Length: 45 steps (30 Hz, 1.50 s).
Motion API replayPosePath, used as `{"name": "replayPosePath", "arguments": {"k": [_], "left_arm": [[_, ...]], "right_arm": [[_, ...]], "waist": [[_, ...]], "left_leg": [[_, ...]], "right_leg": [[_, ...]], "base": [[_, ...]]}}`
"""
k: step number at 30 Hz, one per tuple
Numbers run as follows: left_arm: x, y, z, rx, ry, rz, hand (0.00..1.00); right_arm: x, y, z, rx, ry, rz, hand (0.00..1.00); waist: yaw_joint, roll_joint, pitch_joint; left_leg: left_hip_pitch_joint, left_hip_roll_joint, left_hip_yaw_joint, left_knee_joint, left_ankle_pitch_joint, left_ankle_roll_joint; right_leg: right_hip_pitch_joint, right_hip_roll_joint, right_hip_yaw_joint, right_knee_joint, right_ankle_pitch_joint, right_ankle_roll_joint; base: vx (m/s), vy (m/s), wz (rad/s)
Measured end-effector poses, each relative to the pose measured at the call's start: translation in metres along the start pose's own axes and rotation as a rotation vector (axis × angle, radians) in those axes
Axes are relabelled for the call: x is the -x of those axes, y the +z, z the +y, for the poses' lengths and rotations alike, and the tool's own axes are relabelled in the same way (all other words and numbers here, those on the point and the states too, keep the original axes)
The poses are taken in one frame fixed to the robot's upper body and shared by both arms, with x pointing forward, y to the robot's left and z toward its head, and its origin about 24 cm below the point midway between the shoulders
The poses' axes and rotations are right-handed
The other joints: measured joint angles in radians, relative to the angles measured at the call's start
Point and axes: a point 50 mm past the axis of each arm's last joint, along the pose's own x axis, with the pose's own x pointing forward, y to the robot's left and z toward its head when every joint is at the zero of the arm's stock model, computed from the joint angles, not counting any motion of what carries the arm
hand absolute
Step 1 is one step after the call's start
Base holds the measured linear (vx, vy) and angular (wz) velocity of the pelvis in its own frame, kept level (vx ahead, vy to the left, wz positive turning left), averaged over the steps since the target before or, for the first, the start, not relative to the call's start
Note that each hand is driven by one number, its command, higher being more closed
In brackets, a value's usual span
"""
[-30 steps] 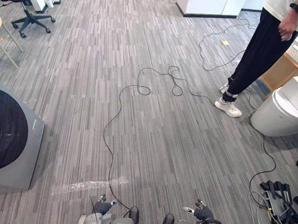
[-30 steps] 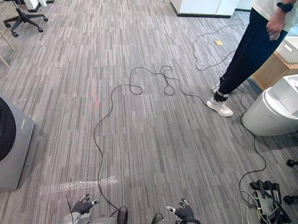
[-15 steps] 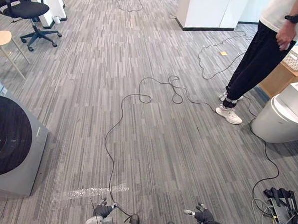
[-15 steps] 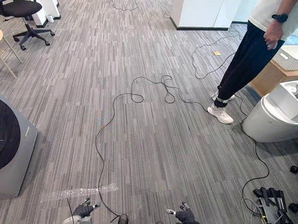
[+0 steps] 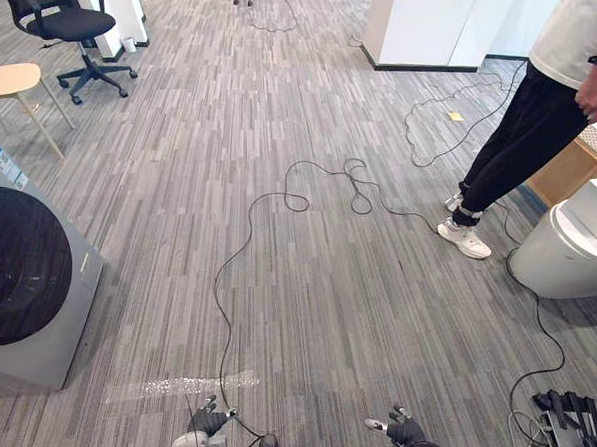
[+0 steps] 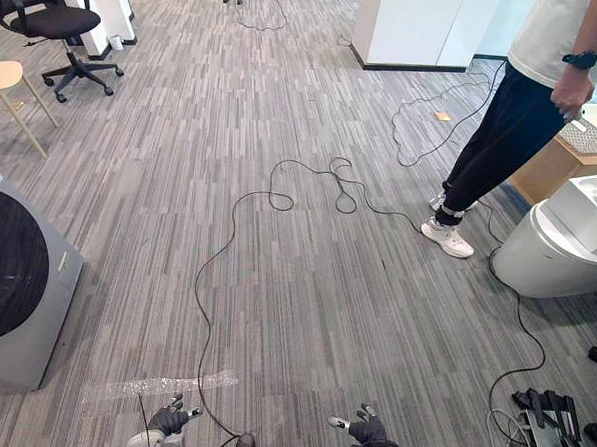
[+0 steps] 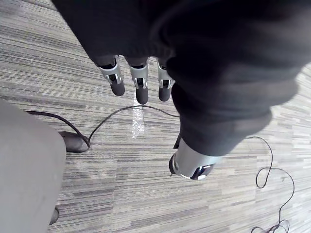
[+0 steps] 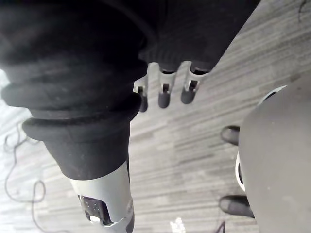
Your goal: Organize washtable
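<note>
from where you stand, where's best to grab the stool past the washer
Probably take the stool by its seat rim, coming from its right side over open floor. It stands upright, and the flat seat overhangs thin, splayed legs, so fingers could curl under the edge. The washer crowds its near left.

No writing, number or sign can be read anywhere. The washing machine [image 5: 30, 290] carries a small blue-and-white sticker [image 5: 5, 166] on the upper front corner of its grey casing, and the print on that sticker is too small to make out. Far across the floor from the washing machine, near the foot of the white cabinet [image 5: 439, 29], lies a yellow slip [image 5: 454, 116]; any marks on it are too small to tell.
</note>
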Motion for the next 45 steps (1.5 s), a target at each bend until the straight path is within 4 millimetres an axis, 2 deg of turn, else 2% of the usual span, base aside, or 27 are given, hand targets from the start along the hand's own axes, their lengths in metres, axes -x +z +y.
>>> {"name": "replayPosePath", "arguments": {"k": [4, 6, 7, 9, 11, 13, 15, 17, 18, 19, 20, 21, 23, 25, 26, 29, 32, 34, 35, 36, 37, 38, 39, 40, 42, 43, 45], "left_arm": [[0.0, 0.001, 0.001, -0.001, 0.002, -0.003, 0.0], [-0.001, 0.008, 0.001, 0.013, 0.003, -0.033, 0.0], [-0.001, 0.013, 0.001, 0.022, 0.005, -0.053, 0.0], [-0.002, 0.018, -0.001, 0.058, 0.007, -0.071, 0.0], [-0.001, 0.02, -0.004, 0.103, 0.011, -0.083, 0.0], [-0.001, 0.02, -0.009, 0.138, 0.004, -0.085, 0.0], [-0.001, 0.02, -0.009, 0.15, 0.005, -0.087, 0.0], [-0.002, 0.026, -0.002, 0.151, 0.017, -0.111, 0.0], [-0.002, 0.026, 0.0, 0.155, 0.021, -0.114, 0.0], [-0.002, 0.026, 0.002, 0.17, 0.03, -0.115, 0.0], [-0.002, 0.026, 0.002, 0.169, 0.03, -0.111, 0.0], [-0.002, 0.025, 0.001, 0.165, 0.028, -0.105, 0.0], [-0.002, 0.025, 0.005, 0.113, 0.024, -0.098, 0.0], [-0.001, 0.023, 0.009, 0.081, 0.026, -0.093, 0.0], [-0.001, 0.022, 0.009, 0.065, 0.024, -0.088, 0.0], [-0.002, 0.023, 0.002, 0.058, 0.004, -0.09, 0.0], [-0.002, 0.024, -0.007, 0.018, -0.025, -0.094, 0.0], [-0.002, 0.023, -0.003, 0.001, -0.014, -0.094, 0.0], [-0.002, 0.022, -0.003, 0.0, -0.009, -0.088, 0.0], [-0.002, 0.022, -0.006, 0.004, -0.012, -0.087, 0.0], [-0.002, 0.02, -0.013, 0.015, -0.024, -0.079, 0.0], [-0.001, 0.018, -0.013, 0.024, -0.021, -0.073, 0.0], [-0.002, 0.02, -0.015, 0.037, -0.022, -0.078, 0.0], [-0.002, 0.021, -0.018, 0.044, -0.027, -0.081, 0.0], [-0.002, 0.031, -0.015, 0.05, -0.024, -0.123, 0.0], [-0.002, 0.041, -0.013, 0.047, -0.021, -0.165, 0.0], [-0.001, 0.051, -0.014, 0.051, -0.027, -0.211, 0.0]], "right_arm": [[0.0, 0.001, 0.001, 0.007, 0.005, -0.005, 0.0], [-0.001, 0.003, 0.003, 0.011, 0.011, -0.009, 0.0], [-0.001, 0.005, 0.002, 0.022, 0.013, -0.015, 0.0], [-0.001, 0.01, 0.0, 0.028, 0.012, -0.034, 0.0], [-0.001, 0.013, -0.007, 0.04, -0.004, -0.046, 0.0], [-0.001, 0.018, -0.01, 0.065, -0.004, -0.064, 0.0], [-0.002, 0.019, -0.008, 0.09, 0.005, -0.066, 0.0], [-0.001, 0.015, 0.006, 0.093, 0.043, -0.057, 0.0], [-0.001, 0.015, 0.007, 0.092, 0.046, -0.057, 0.0], [-0.001, 0.012, 0.013, 0.082, 0.06, -0.05, 0.0], [-0.001, 0.014, 0.017, 0.08, 0.074, -0.059, 0.0], [-0.001, 0.016, 0.019, 0.082, 0.082, -0.067, 0.0], [-0.001, 0.022, 0.025, 0.105, 0.114, -0.094, 0.0], [-0.001, 0.028, 0.027, 0.107, 0.122, -0.114, 0.0], [-0.001, 0.031, 0.029, 0.121, 0.131, -0.131, 0.0], [-0.002, 0.042, 0.032, 0.145, 0.143, -0.165, 0.0], [-0.002, 0.057, 0.034, 0.155, 0.15, -0.215, 0.0], [-0.002, 0.06, 0.039, 0.172, 0.167, -0.226, 0.0], [-0.002, 0.062, 0.039, 0.175, 0.169, -0.235, 0.0], [-0.002, 0.068, 0.041, 0.179, 0.172, -0.252, 0.0], [-0.002, 0.071, 0.04, 0.182, 0.17, -0.26, 0.0], [-0.003, 0.072, 0.039, 0.184, 0.169, -0.262, 0.0], [-0.002, 0.075, 0.042, 0.191, 0.179, -0.268, 0.0], [-0.002, 0.073, 0.047, 0.208, 0.199, -0.261, 0.0], [-0.002, 0.064, 0.053, 0.203, 0.218, -0.225, 0.0], [-0.003, 0.058, 0.055, 0.199, 0.222, -0.201, 0.0], [-0.004, 0.053, 0.055, 0.197, 0.219, -0.178, 0.0]], "waist": [[-0.001, 0.003, 0.005], [0.005, -0.004, 0.021], [0.014, 0.008, 0.033], [0.024, 0.012, 0.06], [0.036, 0.038, 0.072], [0.058, 0.067, 0.08], [0.071, 0.076, 0.075], [0.088, 0.018, 0.053], [0.088, 0.013, 0.053], [0.095, -0.006, 0.047], [0.109, -0.008, 0.046], [0.106, -0.007, 0.047], [0.082, -0.015, 0.054], [0.07, -0.003, 0.073], [0.055, -0.01, 0.077], [0.05, 0.006, 0.089], [0.04, 0.016, 0.112], [0.019, -0.005, 0.122], [0.014, -0.01, 0.125], [0.001, 0.01, 0.125], [0.004, 0.041, 0.127], [0.005, 0.053, 0.127], [0.005, 0.072, 0.134], [0.008, 0.097, 0.148], [0.022, 0.094, 0.17], [0.044, 0.066, 0.179], [0.064, 0.049, 0.183]], "left_leg": [[-0.036, -0.002, -0.02, 0.045, -0.025, -0.01], [-0.142, 0.001, -0.018, 0.244, -0.115, -0.036], [-0.195, 0.011, 0.008, 0.36, -0.152, -0.075], [-0.263, 0.029, 0.067, 0.538, -0.172, -0.097], [-0.333, 0.069, 0.118, 0.657, -0.213, -0.066], [-0.383, 0.11, 0.147, 0.579, -0.216, -0.061], [-0.384, 0.135, 0.152, 0.496, -0.194, -0.047], [-0.39, 0.079, 0.18, 0.488, -0.217, 0.019], [-0.39, 0.073, 0.182, 0.489, -0.222, 0.027], [-0.387, 0.05, 0.196, 0.501, -0.25, 0.037], [-0.359, 0.033, 0.212, 0.523, -0.283, 0.058], [-0.341, 0.031, 0.216, 0.529, -0.297, 0.07], [-0.249, 0.008, 0.186, 0.531, -0.358, 0.09], [-0.164, 0.016, 0.149, 0.534, -0.409, 0.096], [-0.089, 0.027, 0.123, 0.498, -0.422, 0.091], [0.005, 0.078, 0.098, 0.417, -0.425, 0.084], [0.084, 0.121, 0.073, 0.338, -0.409, 0.055], [0.167, 0.12, 0.029, 0.314, -0.431, -0.032], [0.194, 0.124, 0.011, 0.315, -0.439, -0.044], [0.199, 0.146, -0.027, 0.353, -0.434, -0.061], [0.163, 0.178, -0.042, 0.47, -0.402, -0.114], [0.13, 0.19, -0.049, 0.556, -0.37, -0.124], [0.046, 0.209, -0.052, 0.759, -0.247, -0.135], [-0.049, 0.245, -0.038, 0.982, -0.191, -0.174], [-0.178, 0.276, 0.032, 1.19, -0.276, -0.125], [-0.261, 0.246, 0.076, 1.174, -0.311, -0.1], [-0.353, 0.207, 0.117, 1.053, -0.337, -0.061]], "right_leg": [[-0.012, -0.004, -0.017, 0.011, -0.023, 0.008], [-0.029, -0.003, -0.01, 0.031, -0.041, 0.003], [-0.027, -0.001, -0.009, 0.04, -0.051, 0.0], [0.001, -0.005, -0.001, 0.042, -0.063, -0.006], [0.016, 0.002, 0.005, 0.043, -0.069, -0.001], [0.01, 0.004, 0.033, 0.042, -0.082, 0.019], [0.0, 0.014, 0.066, 0.04, -0.091, 0.033], [-0.024, -0.034, 0.134, 0.055, -0.118, 0.073], [-0.027, -0.041, 0.134, 0.065, -0.127, 0.082], [-0.057, -0.073, 0.149, 0.145, -0.163, 0.099], [-0.119, -0.114, 0.203, 0.336, -0.211, 0.126], [-0.139, -0.125, 0.219, 0.416, -0.214, 0.13], [-0.222, -0.159, 0.258, 0.747, -0.182, 0.139], [-0.281, -0.141, 0.255, 0.917, -0.224, 0.116], [-0.321, -0.137, 0.178, 0.918, -0.268, 0.053], [-0.425, -0.085, 0.072, 0.746, -0.292, 0.016], [-0.525, -0.026, 0.051, 0.41, -0.15, 0.011], [-0.531, -0.01, 0.091, 0.181, 0.021, -0.01], [-0.531, -0.01, 0.125, 0.21, 0.123, -0.029], [-0.558, -0.008, 0.133, 0.334, 0.134, -0.056], [-0.562, 0.008, 0.11, 0.41, 0.061, -0.077], [-0.553, 0.018, 0.104, 0.427, 0.031, -0.08], [-0.503, 0.048, 0.104, 0.417, -0.013, -0.088], [-0.413, 0.096, 0.106, 0.351, -0.028, -0.096], [-0.259, 0.141, 0.121, 0.238, -0.044, -0.115], [-0.172, 0.139, 0.134, 0.177, -0.041, -0.107], [-0.097, 0.135, 0.15, 0.117, -0.041, -0.104]], "base": [[-0.03, -0.012, 0.16], [-0.02, 0.007, 0.17], [-0.02, 0.017, 0.07], [-0.02, 0.058, 0.01], [0.01, 0.095, -0.14], [0.07, 0.164, -0.4], [0.23, 0.246, -0.5], [0.39, 0.245, -0.27], [0.3, 0.155, 0.03], [0.39, 0.196, -0.12], [0.47, 0.233, -0.12], [0.4, 0.2, 0.01], [0.35, 0.118, 0.37], [0.5, 0.044, 0.53], [0.57, -0.004, 0.58], [0.48, -0.034, 0.33], [0.55, -0.074, 0.44], [0.7, -0.186, 0.68], [0.67, -0.215, 0.72], [0.65, -0.233, 0.5], [0.78, -0.27, 0.32], [0.64, -0.236, -0.03], [0.81, -0.251, -0.15], [0.67, -0.176, -0.18], [0.61, -0.109, -0.2], [0.63, -0.097, -0.2], [0.58, -0.068, -0.23]]}}
